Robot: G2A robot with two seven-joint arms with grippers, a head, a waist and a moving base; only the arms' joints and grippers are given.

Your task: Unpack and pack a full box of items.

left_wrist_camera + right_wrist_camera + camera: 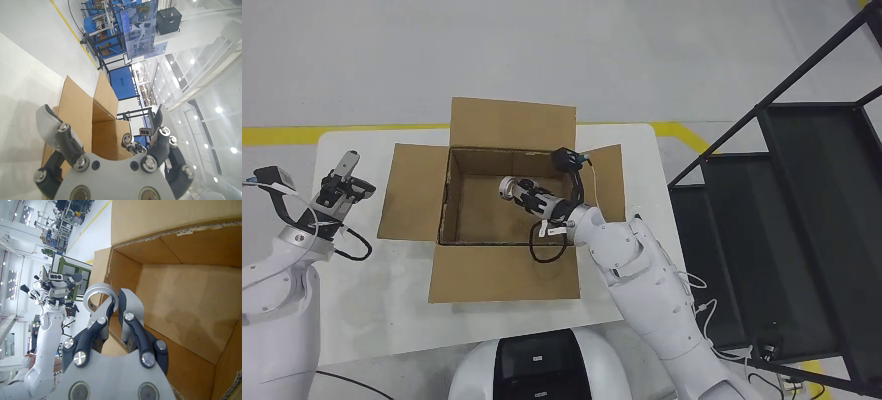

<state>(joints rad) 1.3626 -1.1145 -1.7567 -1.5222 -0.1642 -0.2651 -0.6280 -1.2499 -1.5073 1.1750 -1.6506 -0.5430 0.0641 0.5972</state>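
Box: an open cardboard box (504, 273) (79, 113) (179, 291) sits in the middle of the white table (362, 290), with all four flaps folded outward. Its brown floor shows in the right wrist view.
Right gripper: the right gripper (514, 188) (117, 300) is clamped on a metal ring, one finger passing through the hole and the other pressing on the outside of the band.
Metal ring: the silver metal ring (507, 186) (103, 286) is held over the box opening, about midway across and nearer the far wall than the near one. Whether it sits below the rim cannot be told.
Right arm: it comes in over the box's right flap, and its wrist is above the opening.
Left gripper: the left gripper (340, 170) (103, 111) has its fingers spread wide with nothing between them. It is over the table just beyond the box's left flap and does not touch the cardboard.
Surroundings: a black metal stair frame (802, 200) stands to the right of the table, and a yellow floor line (282, 132) runs behind it.
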